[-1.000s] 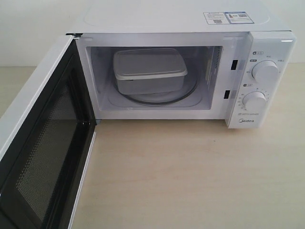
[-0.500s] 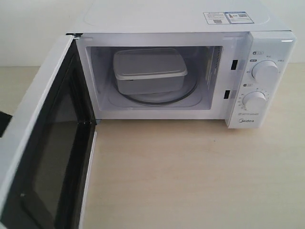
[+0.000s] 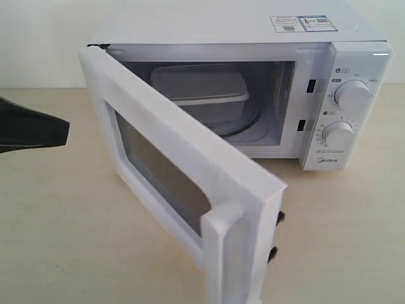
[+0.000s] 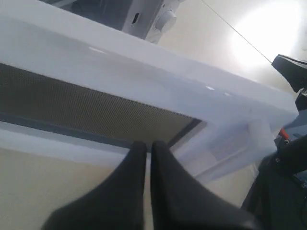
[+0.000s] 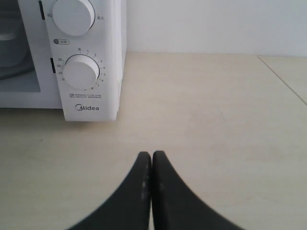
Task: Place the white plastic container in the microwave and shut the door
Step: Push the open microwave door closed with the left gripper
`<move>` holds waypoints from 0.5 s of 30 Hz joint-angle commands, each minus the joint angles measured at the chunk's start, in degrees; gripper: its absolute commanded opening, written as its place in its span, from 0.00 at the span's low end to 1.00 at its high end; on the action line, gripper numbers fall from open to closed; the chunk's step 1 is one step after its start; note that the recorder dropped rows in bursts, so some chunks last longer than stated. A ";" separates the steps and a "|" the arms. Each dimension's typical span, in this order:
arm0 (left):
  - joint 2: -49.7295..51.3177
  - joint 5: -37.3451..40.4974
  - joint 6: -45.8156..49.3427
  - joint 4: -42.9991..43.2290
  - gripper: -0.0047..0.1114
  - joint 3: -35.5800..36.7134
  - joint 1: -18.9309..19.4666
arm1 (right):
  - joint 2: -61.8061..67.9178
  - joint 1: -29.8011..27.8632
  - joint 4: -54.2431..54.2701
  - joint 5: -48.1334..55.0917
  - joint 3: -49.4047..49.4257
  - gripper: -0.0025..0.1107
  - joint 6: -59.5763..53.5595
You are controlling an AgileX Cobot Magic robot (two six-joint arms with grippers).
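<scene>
The white plastic container (image 3: 201, 88) sits on the glass turntable inside the microwave (image 3: 253, 38), partly hidden by the door (image 3: 171, 158). That door stands about half shut, its outer face and dark window turned toward the left, its bar handle (image 3: 228, 253) nearest the camera. My left gripper (image 3: 63, 132) is shut and empty, pointing at the door's outer face from the left. In the left wrist view this gripper (image 4: 148, 143) has its tips close to the door's lower frame (image 4: 72, 143); contact cannot be told. My right gripper (image 5: 151, 154) is shut and empty over the table, right of the microwave's knobs (image 5: 80, 72).
The beige table (image 3: 342, 240) extends in front of and to the right of the microwave. The control panel (image 3: 348, 101) with two knobs faces forward. A white wall stands behind. Dark equipment (image 4: 288, 158) shows beyond the door's handle end in the left wrist view.
The door has swung from wide open to about half shut. My left gripper has come into the exterior view from the left, on the side of the door's outer face. The container has not moved.
</scene>
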 commanded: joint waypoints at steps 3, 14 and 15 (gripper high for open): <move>-0.05 1.75 0.42 -1.04 0.08 -0.27 -0.18 | -0.31 -0.12 0.11 -0.16 -0.04 0.02 -0.29; -0.05 3.26 0.25 -0.45 0.08 -0.27 -0.18 | -0.31 -0.12 0.11 -0.16 -0.04 0.02 -0.29; -0.05 3.37 0.25 -0.45 0.08 -0.27 -0.18 | -0.31 -0.12 0.11 -0.16 -0.04 0.02 -0.29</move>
